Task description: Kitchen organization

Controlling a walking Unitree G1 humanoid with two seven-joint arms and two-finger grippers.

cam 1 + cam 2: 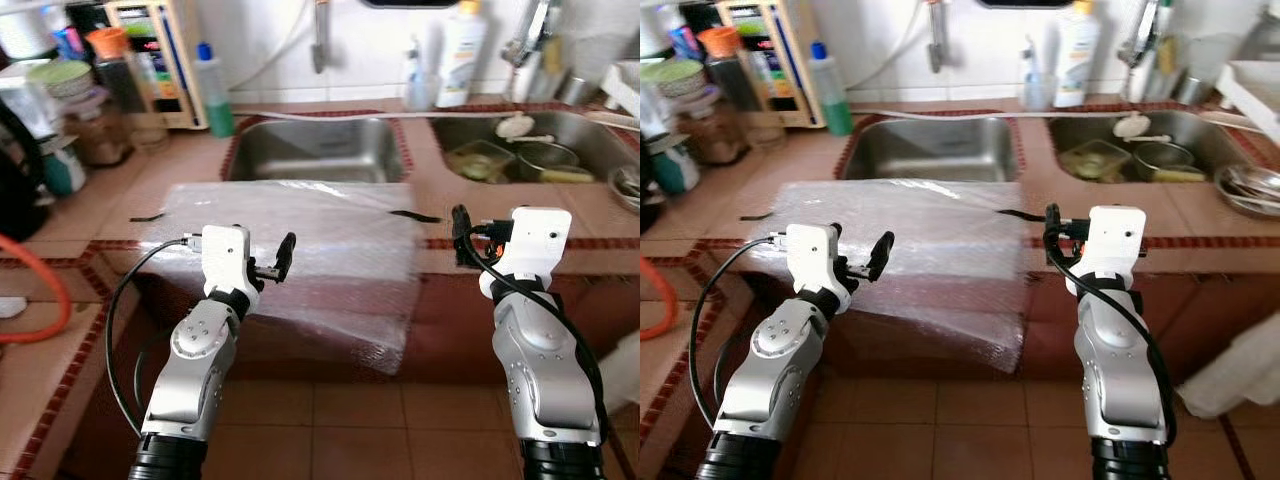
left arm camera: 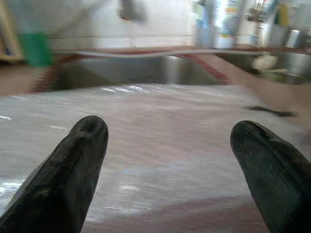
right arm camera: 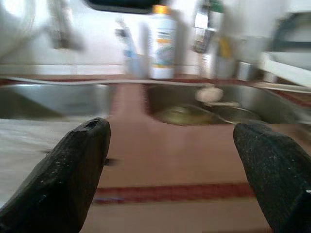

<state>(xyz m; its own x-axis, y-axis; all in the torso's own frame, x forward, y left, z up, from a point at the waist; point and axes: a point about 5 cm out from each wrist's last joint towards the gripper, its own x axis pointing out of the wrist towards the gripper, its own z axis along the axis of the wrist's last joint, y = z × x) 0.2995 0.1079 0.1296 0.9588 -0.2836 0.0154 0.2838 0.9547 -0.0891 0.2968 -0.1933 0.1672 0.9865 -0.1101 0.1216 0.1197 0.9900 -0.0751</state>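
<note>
Far left, the shelf clutter (image 1: 70, 90) is cut off and its labels too blurred to read. The left gripper (image 1: 272, 262) hovers, fingers apart, over the near edge of the bubble wrap (image 1: 300, 250) draped off the counter (image 1: 560, 215). The right gripper (image 3: 175, 170) — fingers apart — hangs just beside it, facing the dish-filled sink (image 1: 520, 150); the white bottle (image 3: 162, 43) carries unreadable print.

Head stereo pair: looked forward and down from above the counter (image 1: 120, 190). Wrist cameras: each sat low and close, facing toward the wall along its own fingers. Shared: left sink (image 1: 315, 150), bubble wrap sheet (image 2: 160, 126).
</note>
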